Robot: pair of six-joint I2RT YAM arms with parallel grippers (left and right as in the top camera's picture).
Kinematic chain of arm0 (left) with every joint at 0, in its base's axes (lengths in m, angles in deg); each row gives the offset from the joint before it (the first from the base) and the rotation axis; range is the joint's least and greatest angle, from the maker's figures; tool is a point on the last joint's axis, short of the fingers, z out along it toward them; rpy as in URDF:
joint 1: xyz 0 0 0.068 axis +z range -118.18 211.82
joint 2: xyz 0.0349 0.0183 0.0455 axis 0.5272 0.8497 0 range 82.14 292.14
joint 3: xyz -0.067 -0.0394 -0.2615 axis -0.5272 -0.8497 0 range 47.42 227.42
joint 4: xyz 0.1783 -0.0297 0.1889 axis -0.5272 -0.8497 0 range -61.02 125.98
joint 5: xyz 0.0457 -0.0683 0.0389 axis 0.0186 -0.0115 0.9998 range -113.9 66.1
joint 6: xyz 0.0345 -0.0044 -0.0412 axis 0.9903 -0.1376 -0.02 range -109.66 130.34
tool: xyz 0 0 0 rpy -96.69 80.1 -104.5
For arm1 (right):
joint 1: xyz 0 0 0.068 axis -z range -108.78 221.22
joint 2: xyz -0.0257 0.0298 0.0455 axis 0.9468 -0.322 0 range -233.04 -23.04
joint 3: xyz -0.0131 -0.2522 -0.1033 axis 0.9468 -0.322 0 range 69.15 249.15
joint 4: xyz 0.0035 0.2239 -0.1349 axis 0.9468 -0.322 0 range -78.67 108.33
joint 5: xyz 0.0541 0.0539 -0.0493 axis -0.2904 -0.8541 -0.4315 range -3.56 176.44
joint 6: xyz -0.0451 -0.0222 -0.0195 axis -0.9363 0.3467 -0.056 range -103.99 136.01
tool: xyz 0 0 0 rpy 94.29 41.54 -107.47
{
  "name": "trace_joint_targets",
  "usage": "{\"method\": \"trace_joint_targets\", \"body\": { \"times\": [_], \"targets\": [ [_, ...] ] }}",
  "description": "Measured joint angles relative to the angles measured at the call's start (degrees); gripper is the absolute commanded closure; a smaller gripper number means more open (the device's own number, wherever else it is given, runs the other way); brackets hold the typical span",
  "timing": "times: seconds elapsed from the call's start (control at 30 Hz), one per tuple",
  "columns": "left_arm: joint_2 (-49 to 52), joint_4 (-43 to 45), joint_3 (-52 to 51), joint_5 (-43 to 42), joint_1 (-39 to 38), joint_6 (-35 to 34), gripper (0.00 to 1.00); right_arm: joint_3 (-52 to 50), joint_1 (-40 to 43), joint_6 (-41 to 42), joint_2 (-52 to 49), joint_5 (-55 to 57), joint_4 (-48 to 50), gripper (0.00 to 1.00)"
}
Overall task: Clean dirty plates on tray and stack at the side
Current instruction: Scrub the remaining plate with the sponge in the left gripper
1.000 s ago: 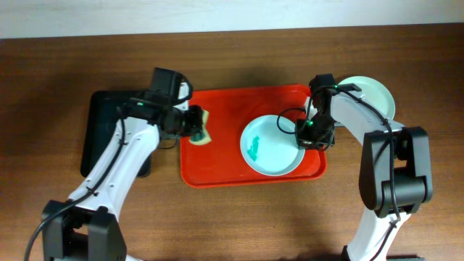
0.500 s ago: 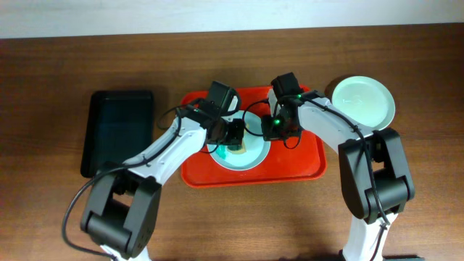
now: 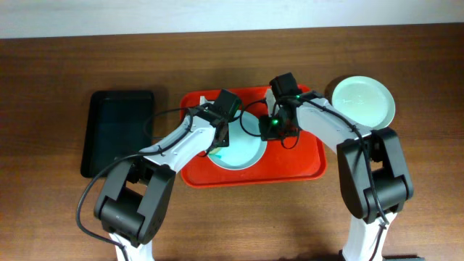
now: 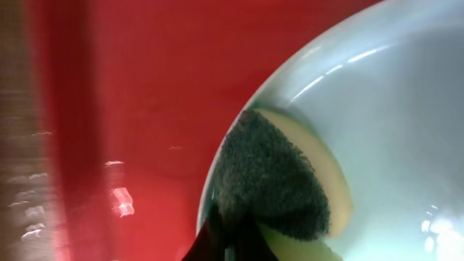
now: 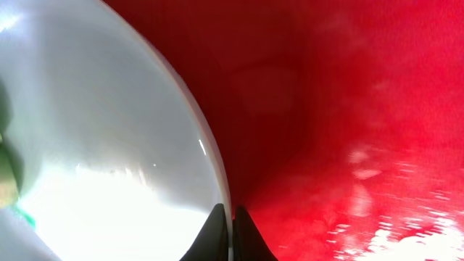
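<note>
A pale plate (image 3: pixel 243 154) lies on the red tray (image 3: pixel 304 163). My left gripper (image 3: pixel 220 139) is shut on a yellow sponge with a dark green scouring face (image 4: pixel 279 181) and presses it on the plate's left inner rim (image 4: pixel 377 109). My right gripper (image 3: pixel 270 129) is shut on the plate's right rim (image 5: pixel 196 138), fingertips either side of the edge (image 5: pixel 226 225). A small green smear shows at the left edge of the right wrist view (image 5: pixel 22 210). Another pale mint plate (image 3: pixel 362 100) sits on the table right of the tray.
A smaller black tray (image 3: pixel 119 130) lies on the wooden table left of the red tray. The red tray's floor (image 5: pixel 377 109) right of the held plate is bare.
From a second ago, the plate was slid from the tray's right to its middle by the right gripper. The left gripper came in with the sponge and has shifted slightly on the plate.
</note>
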Motion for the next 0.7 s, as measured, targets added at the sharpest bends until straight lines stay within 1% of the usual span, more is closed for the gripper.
{"method": "trace_joint_targets", "body": {
  "times": [0.07,0.13,0.2,0.27,0.37,0.43,0.5,0.63,0.7],
  "targets": [
    [-1.8,-0.7,0.2,1.6,0.3,-0.2,1.00,0.0,-0.3,0.0,-0.1,-0.3,0.0,0.96],
    [-4.0,0.4,0.3,-1.2,0.7,-0.3,1.00,0.0,-0.1,0.1,-0.1,-0.1,-0.1,0.96],
    [-6.5,2.4,0.9,-8.3,1.2,-0.7,1.00,0.0,0.0,0.0,-0.1,0.1,-0.1,0.96],
    [-6.6,4.4,1.1,-15.4,1.2,-1.1,1.00,0.0,0.0,0.0,-0.1,0.1,-0.1,0.96],
    [-4.5,5.9,1.1,-20.1,1.2,-0.9,1.00,0.0,0.0,0.0,-0.1,0.1,-0.1,0.96],
    [-2.0,6.4,1.1,-20.3,1.2,-0.4,1.00,0.0,0.0,0.0,-0.1,0.1,-0.1,0.96],
    [0.6,6.6,1.0,-17.9,1.4,0.1,1.00,0.0,0.0,0.0,-0.1,0.1,-0.1,0.96],
    [1.0,6.9,1.0,-8.6,4.6,0.3,1.00,0.0,-0.1,0.1,-0.1,-0.5,0.4,0.96],
    [1.0,7.0,1.2,-6.1,5.5,0.5,1.00,0.0,-0.6,0.2,-0.1,-1.4,0.9,0.96]
  ]
}}
